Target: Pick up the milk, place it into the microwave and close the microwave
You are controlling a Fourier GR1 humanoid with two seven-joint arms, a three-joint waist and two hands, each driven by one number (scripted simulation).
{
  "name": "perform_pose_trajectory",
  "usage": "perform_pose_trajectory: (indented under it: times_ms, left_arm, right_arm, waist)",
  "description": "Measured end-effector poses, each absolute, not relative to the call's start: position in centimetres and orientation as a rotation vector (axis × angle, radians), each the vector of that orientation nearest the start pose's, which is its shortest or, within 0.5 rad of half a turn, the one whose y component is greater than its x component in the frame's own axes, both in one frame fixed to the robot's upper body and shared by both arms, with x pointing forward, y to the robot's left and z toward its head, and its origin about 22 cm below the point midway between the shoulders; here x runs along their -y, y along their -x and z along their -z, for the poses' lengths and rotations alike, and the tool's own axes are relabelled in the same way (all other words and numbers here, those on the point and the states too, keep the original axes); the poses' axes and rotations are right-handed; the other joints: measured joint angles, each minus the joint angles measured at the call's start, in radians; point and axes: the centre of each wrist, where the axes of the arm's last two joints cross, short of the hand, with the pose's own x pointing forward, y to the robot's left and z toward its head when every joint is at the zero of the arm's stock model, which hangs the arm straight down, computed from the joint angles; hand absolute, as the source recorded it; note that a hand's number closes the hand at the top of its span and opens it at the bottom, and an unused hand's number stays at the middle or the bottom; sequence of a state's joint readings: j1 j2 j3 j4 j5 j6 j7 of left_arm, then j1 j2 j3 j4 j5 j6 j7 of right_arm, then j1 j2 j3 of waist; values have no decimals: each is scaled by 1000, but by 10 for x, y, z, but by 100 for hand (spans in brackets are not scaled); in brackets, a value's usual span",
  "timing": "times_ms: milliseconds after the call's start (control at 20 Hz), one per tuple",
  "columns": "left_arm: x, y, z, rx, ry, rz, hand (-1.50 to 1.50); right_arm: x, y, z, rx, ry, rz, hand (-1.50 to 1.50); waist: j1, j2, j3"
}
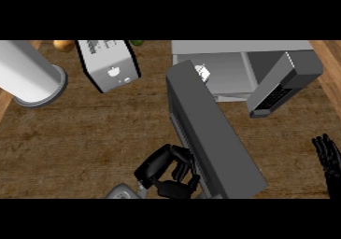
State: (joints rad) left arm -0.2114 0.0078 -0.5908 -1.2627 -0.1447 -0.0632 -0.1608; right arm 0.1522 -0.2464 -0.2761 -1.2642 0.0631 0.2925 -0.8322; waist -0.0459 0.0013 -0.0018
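The milk [202,73] already stands inside the microwave [228,70], upper centre. The left hand [166,170], fingers curled and empty, touches the open door [214,140]; closing remains. The right hand [331,158] rests with straight fingers at the right edge.

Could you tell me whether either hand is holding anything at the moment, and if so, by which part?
The left hand holds nothing; its curled fingers only touch the microwave door. The right hand rests open, holding nothing.
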Motion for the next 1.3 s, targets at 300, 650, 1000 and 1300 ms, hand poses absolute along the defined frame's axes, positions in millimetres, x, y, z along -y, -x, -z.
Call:
perform_pose_trajectory:
  times_ms: [300, 650, 1000, 1300]
  left_arm:
    - [-52, -246, 51, 1529, 462, 854, 150]
    - [-33, -240, 58, 1531, 366, 832, 150]
    - [-24, -250, 47, 1587, 263, 716, 150]
    - [-18, -266, 25, 1700, 246, 539, 150]
  right_arm:
    - [390, -169, 40, 1982, 111, -198, -150]
    - [387, -182, 8, 2065, 39, -236, -150]
    - [383, -195, -21, 2125, -34, -293, -150]
    - [379, -206, -41, 2145, -100, -335, -150]
  waist:
    - [-23, 6, -1]
    - [-73, 13, -2]
    - [-122, 23, -5]
    - [-158, 35, -9]
